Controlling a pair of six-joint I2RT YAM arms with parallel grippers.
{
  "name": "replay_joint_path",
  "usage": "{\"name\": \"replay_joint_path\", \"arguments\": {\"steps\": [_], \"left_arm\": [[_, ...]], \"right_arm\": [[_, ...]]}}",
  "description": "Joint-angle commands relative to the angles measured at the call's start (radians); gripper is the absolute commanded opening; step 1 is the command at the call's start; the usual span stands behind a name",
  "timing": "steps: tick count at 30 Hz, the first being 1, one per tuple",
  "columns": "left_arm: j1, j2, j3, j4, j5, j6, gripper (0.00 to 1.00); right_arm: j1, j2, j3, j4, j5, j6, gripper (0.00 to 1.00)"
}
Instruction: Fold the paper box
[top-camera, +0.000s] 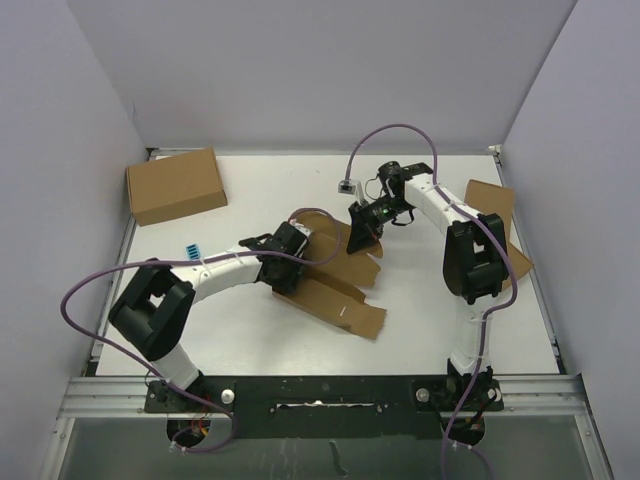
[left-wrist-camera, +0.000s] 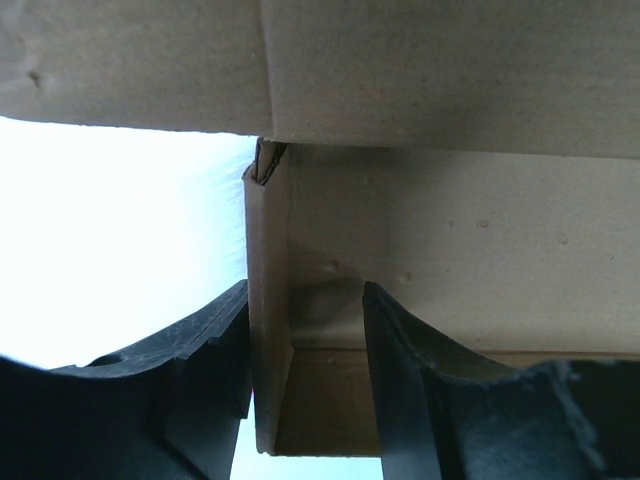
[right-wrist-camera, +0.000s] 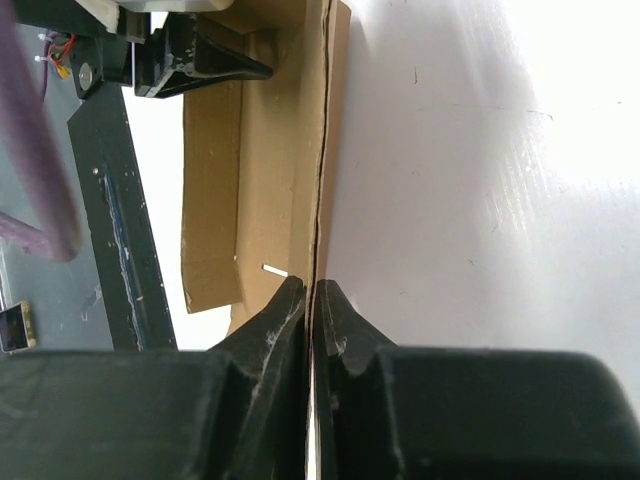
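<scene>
The white worktop (top-camera: 250, 340) has bare room on every side of the paper box (top-camera: 330, 300), most of it behind the box and on its near left. The box lies half-folded around the middle. Its long lower panel runs on a slant, from the left arm's side down toward the near right, and ends in a free corner well short of the worktop's near edge. A closed brown carton (top-camera: 175, 186) sits well apart, behind and left of the box, at the worktop's left rim. A flat cardboard sheet (top-camera: 497, 205) lies right of the box, partly under the right arm.

The left end effector (top-camera: 296, 262) is at the box's left end. Its fingers are spread and straddle a narrow upright wall of the box (left-wrist-camera: 450, 230). The right end effector (top-camera: 358, 238) is at the box's back right. Its fingers are pressed together, pinching a thin raised flap edge of the box (right-wrist-camera: 270, 150). A small blue thing (top-camera: 190, 250) lies left of the box.
</scene>
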Motion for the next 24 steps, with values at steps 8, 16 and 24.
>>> {"name": "replay_joint_path", "arguments": {"steps": [8,16,24], "left_arm": [[0.011,-0.210,-0.019,0.079,-0.014,-0.023,0.55],[0.109,-0.377,-0.141,0.196,0.132,-0.062,0.55],[0.368,-0.631,-0.360,0.457,0.466,-0.145,0.57]], "right_arm": [[0.016,-0.087,0.007,0.025,0.017,-0.052,0.05],[0.027,-0.075,0.081,-0.073,0.049,-0.171,0.06],[0.080,-0.018,0.231,-0.240,0.170,-0.349,0.06]]}}
